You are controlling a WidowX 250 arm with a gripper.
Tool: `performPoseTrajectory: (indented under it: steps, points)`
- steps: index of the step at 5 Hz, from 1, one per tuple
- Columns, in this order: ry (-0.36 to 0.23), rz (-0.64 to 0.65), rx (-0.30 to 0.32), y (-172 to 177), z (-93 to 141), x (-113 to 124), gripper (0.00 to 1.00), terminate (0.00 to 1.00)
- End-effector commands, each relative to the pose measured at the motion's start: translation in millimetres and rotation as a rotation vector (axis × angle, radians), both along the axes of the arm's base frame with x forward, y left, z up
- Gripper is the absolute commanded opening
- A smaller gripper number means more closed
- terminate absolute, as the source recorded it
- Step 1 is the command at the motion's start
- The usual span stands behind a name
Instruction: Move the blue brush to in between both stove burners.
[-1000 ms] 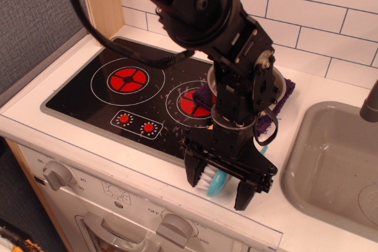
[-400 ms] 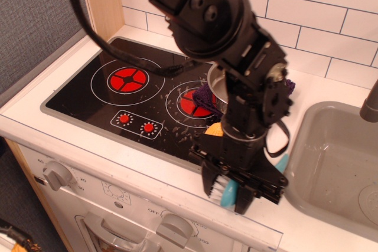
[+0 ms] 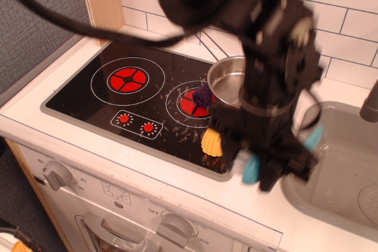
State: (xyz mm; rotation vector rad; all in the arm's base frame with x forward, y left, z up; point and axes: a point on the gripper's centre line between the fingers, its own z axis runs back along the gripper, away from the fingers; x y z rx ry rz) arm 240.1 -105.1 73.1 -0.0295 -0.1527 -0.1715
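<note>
The blue brush point(image 3: 253, 169) is held in my gripper point(image 3: 261, 172), lifted just above the white counter between the cooktop and the sink. Its teal handle point(image 3: 313, 137) sticks out to the right, over the sink's edge. The gripper is motion-blurred and shut on the brush. The left stove burner point(image 3: 128, 79) is in plain view. The right stove burner point(image 3: 190, 102) is partly covered by a purple cloth point(image 3: 204, 94) and a pot. The gap between the burners lies far to the left of the gripper.
A silver pot point(image 3: 227, 81) stands at the right burner's far side. A yellow ribbed corn toy point(image 3: 211, 143) lies at the cooktop's front right corner. The grey sink point(image 3: 339, 175) is at the right. Two red dial marks point(image 3: 136, 124) are at the cooktop's front.
The gripper shut on the brush at the counter's front edge, then lifted and carried it right toward the sink. The corn toy, hidden before, now shows.
</note>
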Motion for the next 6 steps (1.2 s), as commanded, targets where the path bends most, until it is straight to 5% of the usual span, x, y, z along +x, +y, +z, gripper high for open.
performPoseTrajectory:
  steps: [1, 3, 5, 6]
  points:
    - [-0.083, 0.417, -0.058, 97.1, 36.7, 33.1, 0.00, 0.00]
    - [-0.029, 0.655, -0.044, 181.7, 9.5, 67.6, 0.00, 0.00]
    - [0.059, 0.684, 0.068, 198.7, -18.4, 95.3, 0.00, 0.00]
    - [0.076, 0.679, 0.055, 203.5, -31.8, 99.2, 1.00, 0.00]
